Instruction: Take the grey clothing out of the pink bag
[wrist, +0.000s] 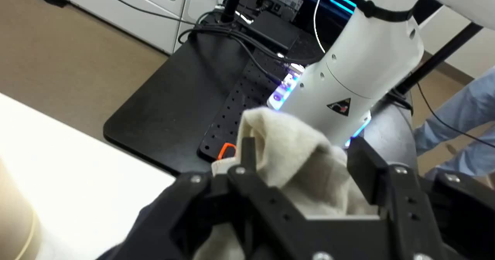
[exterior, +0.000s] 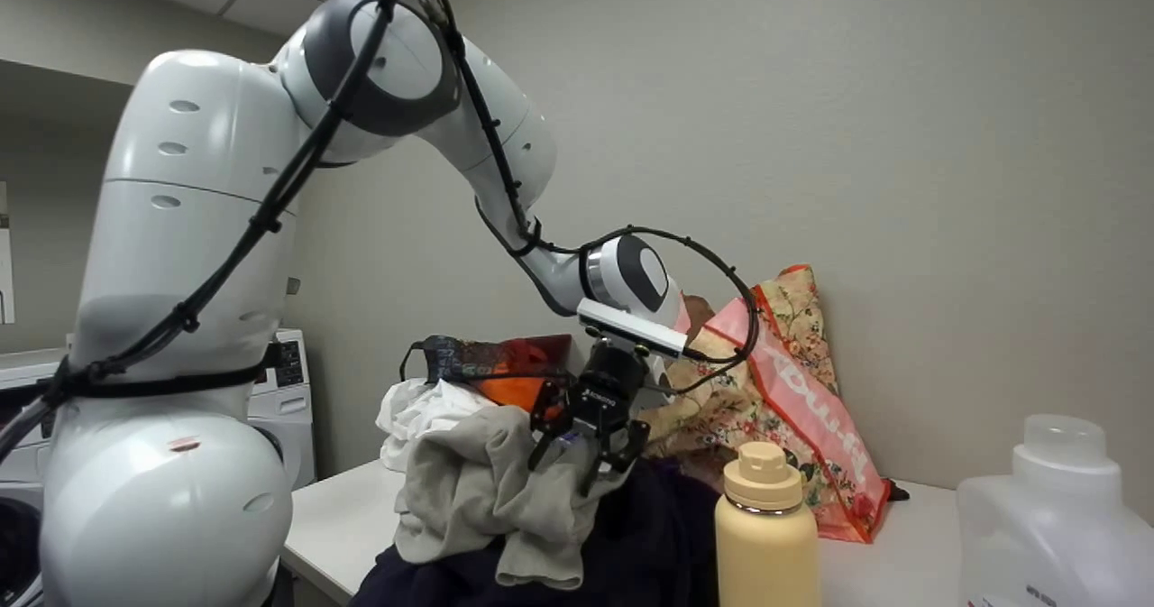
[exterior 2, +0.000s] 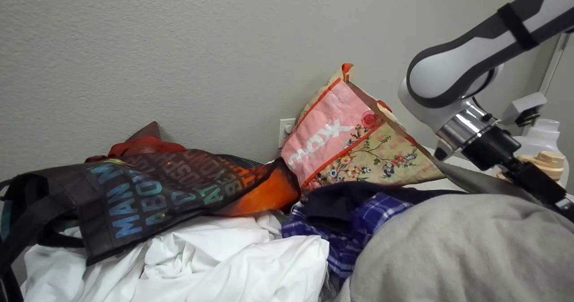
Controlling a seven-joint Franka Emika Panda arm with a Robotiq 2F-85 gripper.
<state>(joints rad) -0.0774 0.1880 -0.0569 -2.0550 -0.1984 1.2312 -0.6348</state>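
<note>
The grey clothing (exterior: 505,476) lies bunched on a dark navy garment, in front of the pink bag (exterior: 807,409). In an exterior view this clothing (exterior 2: 462,248) fills the lower right corner, apart from the pink bag (exterior 2: 334,127), which leans against the wall. A dull grey strip at the bag's right corner there may be fabric or bag; I cannot tell. My gripper (exterior: 563,473) points down at the clothing's top. In the wrist view its fingers stand well apart, with a loose fold of grey clothing (wrist: 286,148) between and beyond them, not pinched. The bag's inside is hidden.
A tan bottle (exterior: 766,535) stands right of the gripper, before the bag. Farther right is a clear jug (exterior: 1046,517). The navy garment (exterior: 663,535) lies underneath. A black and orange bag (exterior 2: 170,194), white cloth (exterior 2: 215,261) and plaid fabric (exterior 2: 381,210) lie along the wall side.
</note>
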